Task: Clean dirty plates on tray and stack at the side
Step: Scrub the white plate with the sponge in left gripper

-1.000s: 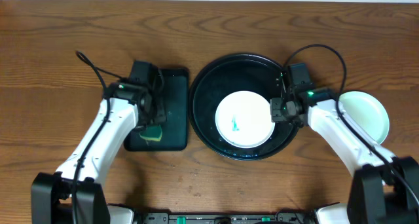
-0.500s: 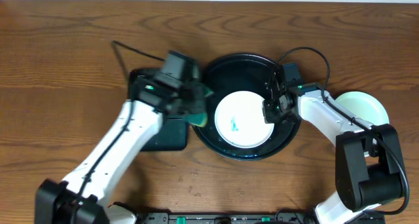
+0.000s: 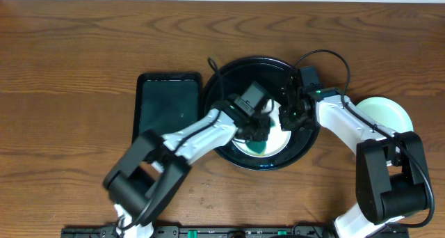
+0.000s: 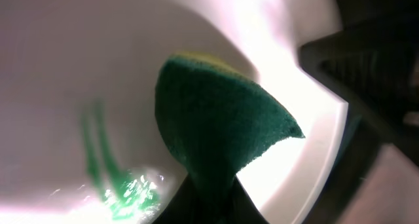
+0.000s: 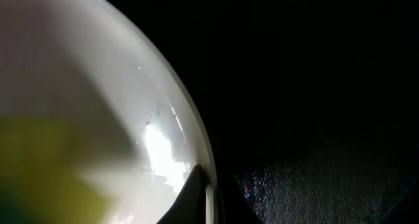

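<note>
A white plate (image 3: 277,139) lies in the round black tray (image 3: 233,81). A green smear (image 4: 121,185) marks its middle. My left gripper (image 3: 257,132) hangs over the plate, shut on a green sponge (image 4: 222,119) whose face rests on the plate. My right gripper (image 3: 286,118) is shut on the plate's right rim (image 5: 208,185), one finger inside it and one outside. A second, clean plate (image 3: 386,120) sits on the wooden tabletop to the right of the tray, partly under my right arm.
A rectangular black tray (image 3: 167,116) lies left of the round one. The left arm stretches across the gap between the two trays. Brown wood tabletop (image 3: 83,50) runs all around.
The left arm swung right from the rectangular tray, carrying the sponge onto the plate. My right gripper closed on the plate's rim and has stayed there.
</note>
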